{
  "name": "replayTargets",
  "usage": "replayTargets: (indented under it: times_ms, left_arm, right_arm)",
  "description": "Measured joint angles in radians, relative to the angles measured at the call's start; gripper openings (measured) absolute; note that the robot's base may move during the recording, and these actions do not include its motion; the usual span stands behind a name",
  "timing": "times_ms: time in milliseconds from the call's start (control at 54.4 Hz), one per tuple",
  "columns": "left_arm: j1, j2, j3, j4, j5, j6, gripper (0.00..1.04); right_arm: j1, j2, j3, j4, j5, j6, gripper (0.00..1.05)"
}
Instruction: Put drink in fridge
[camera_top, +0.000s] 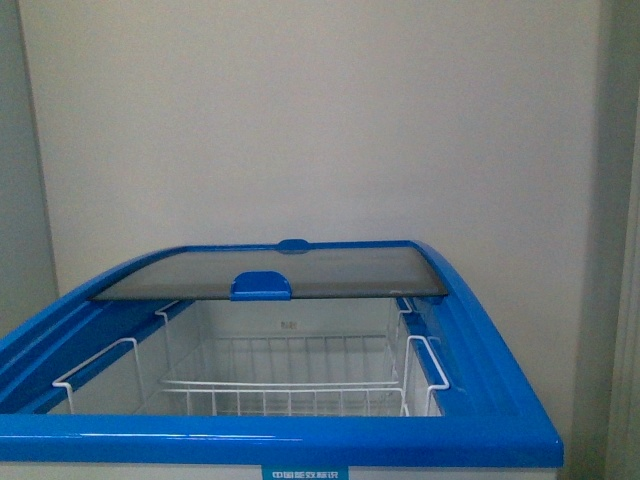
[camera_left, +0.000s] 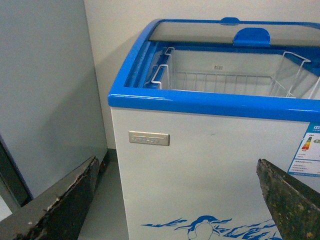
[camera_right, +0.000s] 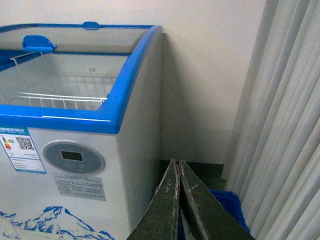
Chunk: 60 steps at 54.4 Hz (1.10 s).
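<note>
Fridge (camera_left: 200, 170) beyond both jaws

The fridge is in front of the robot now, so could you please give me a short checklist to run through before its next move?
1. Fridge lid slid back, opening clear: ok.
2. Wire basket inside has free room: ok, it looks empty.
3. Drink held by a gripper: not ok, none shows in any view.
4. Left gripper ready to grasp: ok, fingers spread wide, nothing between them.
5. Right gripper ready to grasp: not ok, fingers pressed together, holding nothing.
6. Where the drink stands: cannot tell, no view shows one.
</note>
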<state>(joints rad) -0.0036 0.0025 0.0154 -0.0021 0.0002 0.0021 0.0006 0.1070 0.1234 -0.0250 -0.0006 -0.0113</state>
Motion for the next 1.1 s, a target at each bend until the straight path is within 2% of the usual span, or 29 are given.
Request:
replayTargets:
  times_ms: [771, 1102]
  left_arm:
    - [0.000, 0.000, 0.000, 0.000, 0.000, 0.000, 0.97]
    - [0.000, 0.000, 0.000, 0.000, 0.000, 0.000, 0.97]
  right_arm:
    - [0.000, -0.100, -0.108, 0.023, 0.000, 0.000, 0.03]
    - [0.000, -0.101, -0.108, 0.023, 0.000, 0.000, 0.50]
